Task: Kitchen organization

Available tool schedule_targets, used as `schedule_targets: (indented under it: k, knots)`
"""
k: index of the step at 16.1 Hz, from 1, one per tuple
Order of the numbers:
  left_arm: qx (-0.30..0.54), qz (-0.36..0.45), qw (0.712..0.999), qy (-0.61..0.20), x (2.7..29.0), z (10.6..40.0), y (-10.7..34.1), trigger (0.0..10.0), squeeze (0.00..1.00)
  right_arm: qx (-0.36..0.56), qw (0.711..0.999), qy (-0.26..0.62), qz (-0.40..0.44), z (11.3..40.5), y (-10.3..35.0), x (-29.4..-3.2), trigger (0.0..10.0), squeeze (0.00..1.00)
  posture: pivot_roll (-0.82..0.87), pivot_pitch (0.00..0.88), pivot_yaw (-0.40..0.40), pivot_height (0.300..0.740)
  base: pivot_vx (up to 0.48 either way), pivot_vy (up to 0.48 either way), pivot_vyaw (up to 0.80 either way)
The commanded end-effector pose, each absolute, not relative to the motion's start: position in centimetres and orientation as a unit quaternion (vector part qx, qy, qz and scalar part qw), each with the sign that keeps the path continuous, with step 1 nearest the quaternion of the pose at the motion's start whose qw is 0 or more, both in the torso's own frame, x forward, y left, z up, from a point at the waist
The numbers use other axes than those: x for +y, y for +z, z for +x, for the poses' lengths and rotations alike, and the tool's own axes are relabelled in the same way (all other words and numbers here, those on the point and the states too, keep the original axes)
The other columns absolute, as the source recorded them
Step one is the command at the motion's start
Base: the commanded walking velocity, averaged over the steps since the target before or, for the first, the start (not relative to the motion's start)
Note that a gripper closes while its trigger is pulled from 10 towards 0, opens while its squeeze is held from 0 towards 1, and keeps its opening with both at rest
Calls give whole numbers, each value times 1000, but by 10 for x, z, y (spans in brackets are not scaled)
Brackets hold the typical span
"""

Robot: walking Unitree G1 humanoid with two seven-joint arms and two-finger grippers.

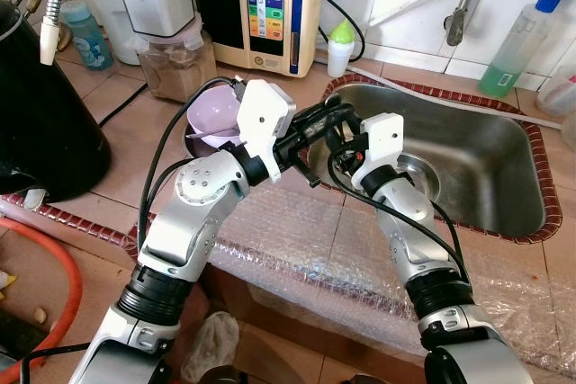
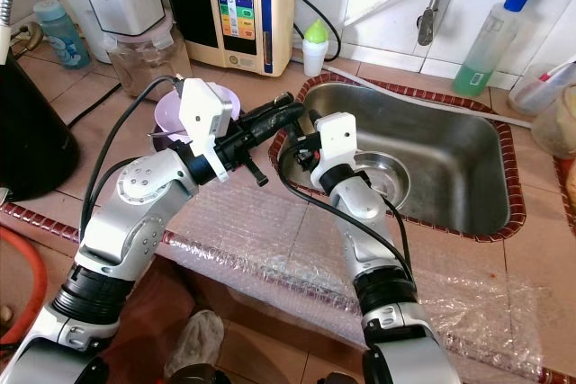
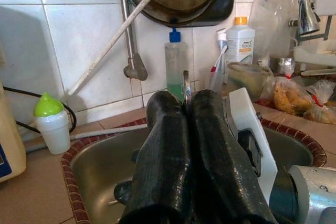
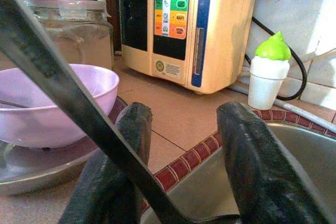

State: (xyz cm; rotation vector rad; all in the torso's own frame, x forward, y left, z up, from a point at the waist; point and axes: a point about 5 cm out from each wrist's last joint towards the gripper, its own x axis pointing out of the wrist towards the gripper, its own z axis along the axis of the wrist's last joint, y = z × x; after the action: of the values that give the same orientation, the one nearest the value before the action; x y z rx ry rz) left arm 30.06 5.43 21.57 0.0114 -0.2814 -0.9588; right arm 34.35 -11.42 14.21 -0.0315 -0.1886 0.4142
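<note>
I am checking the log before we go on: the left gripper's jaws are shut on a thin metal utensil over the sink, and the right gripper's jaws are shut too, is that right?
Not quite. The left gripper is indeed shut on the thin metal utensil over the sink, but the right gripper has its jaws open, as the right wrist view shows.

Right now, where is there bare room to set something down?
The sink basin right of the drain is bare. Counter tiles between the purple bowl and black appliance are free. Both pincers, left and right, crowd the sink's left rim.
</note>
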Motion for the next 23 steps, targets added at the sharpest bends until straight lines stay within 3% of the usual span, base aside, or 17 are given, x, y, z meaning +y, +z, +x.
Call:
schedule_targets:
  k: [1, 20, 21, 23]
  knots:
    - [-140, 16, 879, -455, 59, 301, 217, 0, 0, -91, 978, 187, -9, 347, 143, -124, 0, 0, 54, 0, 13, 740, 0, 0, 0]
    - [-146, 74, 878, -449, 65, 308, 213, 0, 0, -89, 984, 154, -3, 350, 142, -136, 0, 0, 48, 0, 35, 740, 0, 0, 0]
    - [-145, 74, 880, -446, 64, 309, 212, 10000, 1000, -91, 984, 150, -4, 351, 144, -138, 0, 0, 48, 0, 38, 740, 0, 0, 0]
    - [-144, 76, 880, -446, 64, 309, 209, 10000, 1000, -92, 985, 143, -7, 353, 145, -141, 0, 0, 45, 0, 44, 740, 0, 0, 0]
